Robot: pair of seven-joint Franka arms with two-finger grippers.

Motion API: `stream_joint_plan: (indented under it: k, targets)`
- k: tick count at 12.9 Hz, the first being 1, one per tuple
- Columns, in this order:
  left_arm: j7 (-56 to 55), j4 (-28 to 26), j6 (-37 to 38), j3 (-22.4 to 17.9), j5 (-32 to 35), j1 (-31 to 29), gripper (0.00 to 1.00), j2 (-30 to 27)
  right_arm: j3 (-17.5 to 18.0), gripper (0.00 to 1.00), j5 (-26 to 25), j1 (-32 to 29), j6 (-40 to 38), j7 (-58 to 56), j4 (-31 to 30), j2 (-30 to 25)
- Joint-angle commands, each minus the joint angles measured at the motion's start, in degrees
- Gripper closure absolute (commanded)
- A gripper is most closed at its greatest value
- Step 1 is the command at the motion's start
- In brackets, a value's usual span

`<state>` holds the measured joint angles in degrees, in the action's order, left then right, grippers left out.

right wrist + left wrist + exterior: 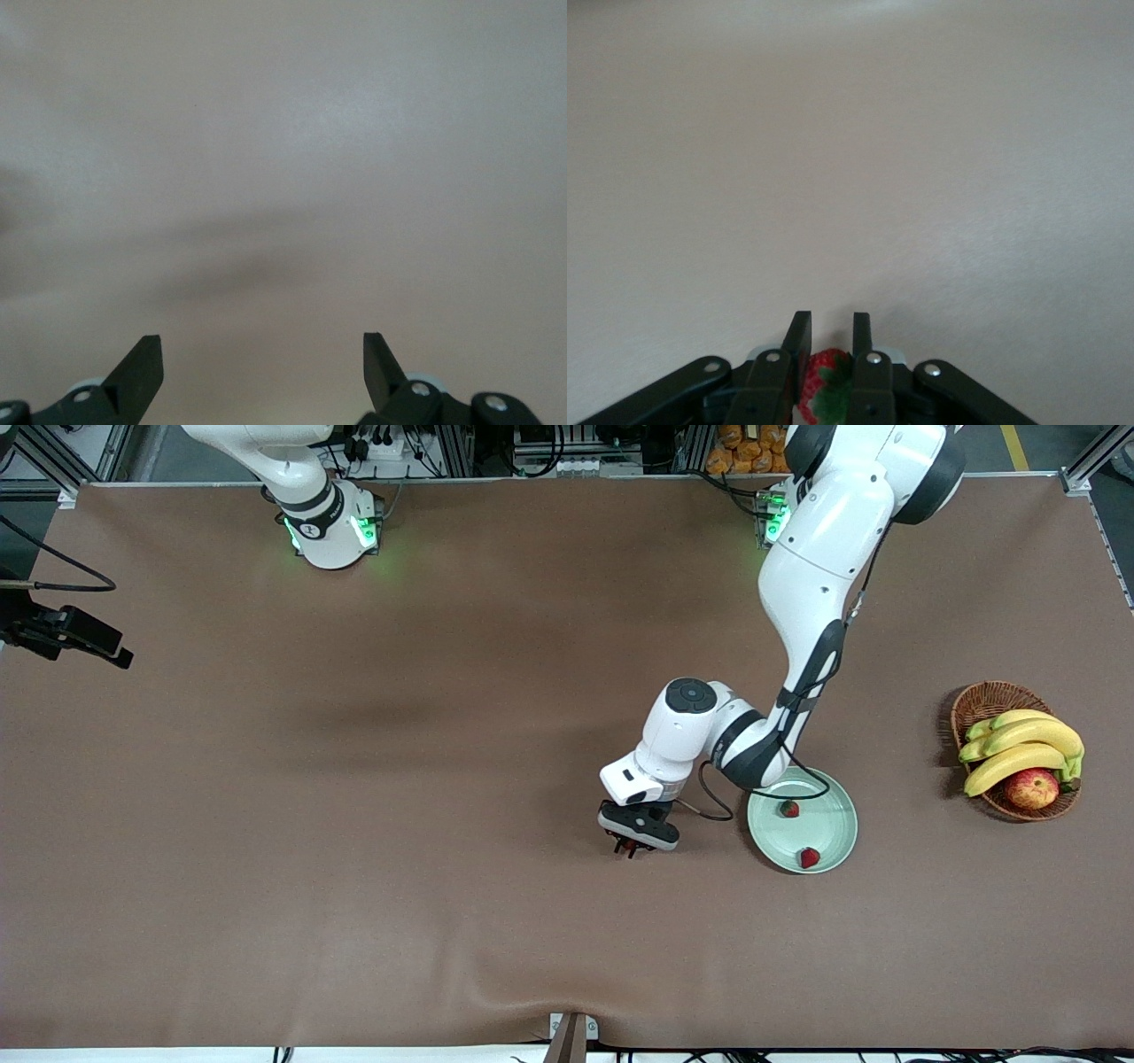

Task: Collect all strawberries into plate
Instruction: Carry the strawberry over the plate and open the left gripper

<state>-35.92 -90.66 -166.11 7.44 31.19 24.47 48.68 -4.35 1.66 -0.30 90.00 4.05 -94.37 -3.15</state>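
The pale green plate [831, 825] lies on the brown table and holds two strawberries [788, 809] [809, 857]. A third strawberry [827, 385], red with a green cap, sits pinched between the fingers of my left gripper [830, 323]. In the front view that left gripper [631, 849] is low over the table beside the plate, toward the right arm's end, with a bit of red showing at its tips. My right gripper [263, 350] is open with nothing between its fingers, over bare table; it and that arm's base [330, 527] show in the front view.
A brown wicker basket [983, 701] with bananas [1019, 748] and a red-yellow apple [1032, 788] stands at the left arm's end of the table. My black right gripper [66, 633] juts in at the right arm's end.
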Motion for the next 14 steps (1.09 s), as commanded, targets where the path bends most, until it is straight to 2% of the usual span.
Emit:
stream_joint_plan:
  k: [1, 4, 8, 12, 14]
  targets:
    - [-0.2, -7.75, 5.16, 0.47, 1.86, -1.43, 1.0, -8.75, 0.22, 0.0, 0.19, -0.31, -0.44, 0.87, 0.51, -0.27]
    - [6.89, -15.13, 6.32, 1.7, 1.86, -6.87, 1.0, -15.18, 0.22, 0.0, 0.19, -0.31, -0.44, 0.87, 0.51, -0.27]
    - [13.76, -23.14, 6.32, 8.63, 1.86, -20.39, 1.0, -20.46, 0.22, 0.0, 0.19, -0.31, -0.44, 0.87, 0.51, -0.27]
    - [21.67, -25.96, 6.67, 14.26, 1.86, -32.26, 1.0, -21.87, 0.22, 0.0, 0.19, -0.31, -0.44, 0.87, 0.68, -0.19]
    - [21.95, -25.97, 6.68, 14.89, 1.86, -34.39, 1.0, -21.44, 0.22, 0.0, 0.19, -0.31, -0.44, 0.87, 0.68, -0.19]
